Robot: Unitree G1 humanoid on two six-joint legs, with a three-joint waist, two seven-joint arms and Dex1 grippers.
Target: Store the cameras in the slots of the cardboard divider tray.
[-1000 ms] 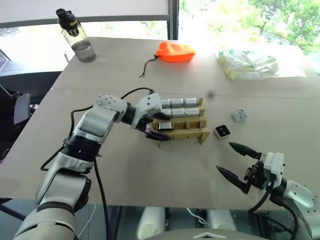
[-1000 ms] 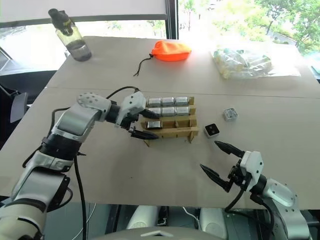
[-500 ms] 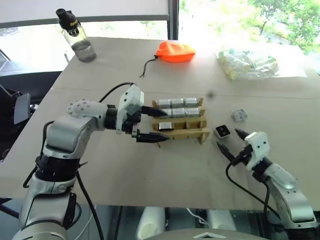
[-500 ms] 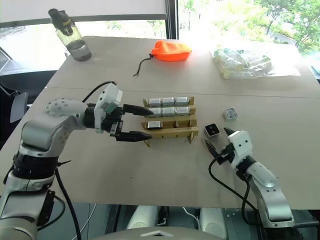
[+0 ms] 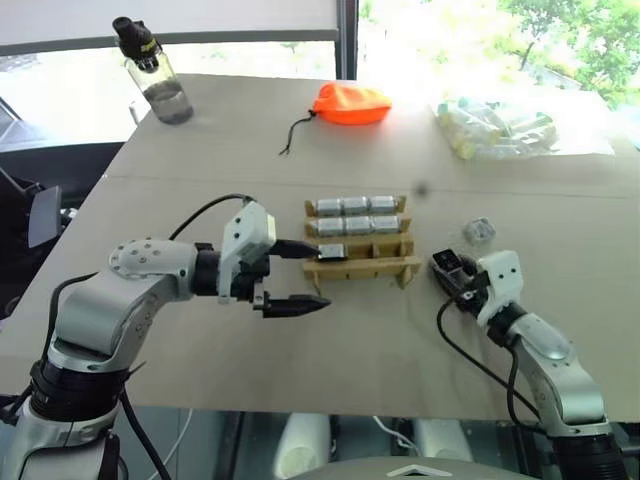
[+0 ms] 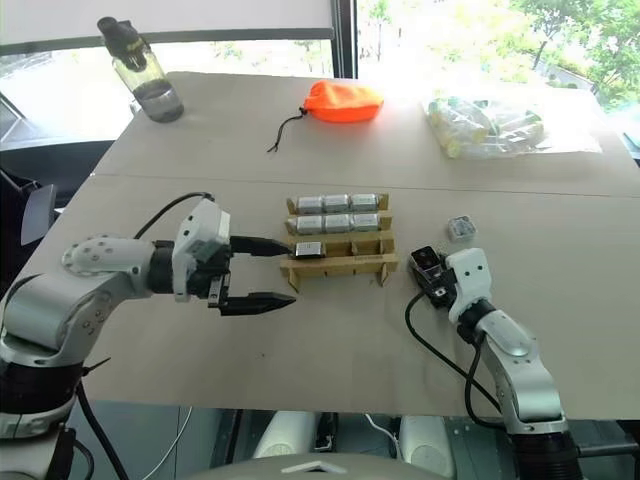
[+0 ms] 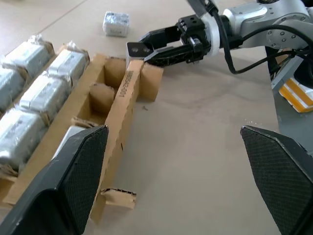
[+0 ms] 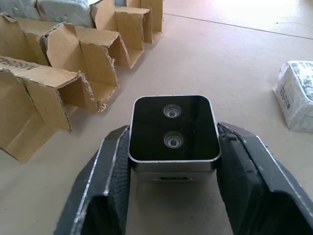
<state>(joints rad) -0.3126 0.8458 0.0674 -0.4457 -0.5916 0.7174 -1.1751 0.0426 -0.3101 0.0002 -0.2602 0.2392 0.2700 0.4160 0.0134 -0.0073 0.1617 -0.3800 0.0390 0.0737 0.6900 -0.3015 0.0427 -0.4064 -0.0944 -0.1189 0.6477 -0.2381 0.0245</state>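
The cardboard divider tray sits mid-table. Its two back rows hold silver wrapped cameras, and one more camera lies in the front row's left slot. Just right of the tray's front corner, my right gripper is shut on a dark-faced camera that rests on the table, one finger on each side. Another wrapped camera lies loose behind it. My left gripper is open and holds nothing, at the tray's front left corner.
An orange pouch and a clear bag of yellow-green items lie at the table's far side. A water bottle stands at the far left. The table's front edge runs near my arms.
My right gripper moved forward to the dark-faced camera and shut on it. My left gripper drew back from the tray toward me and stayed open.
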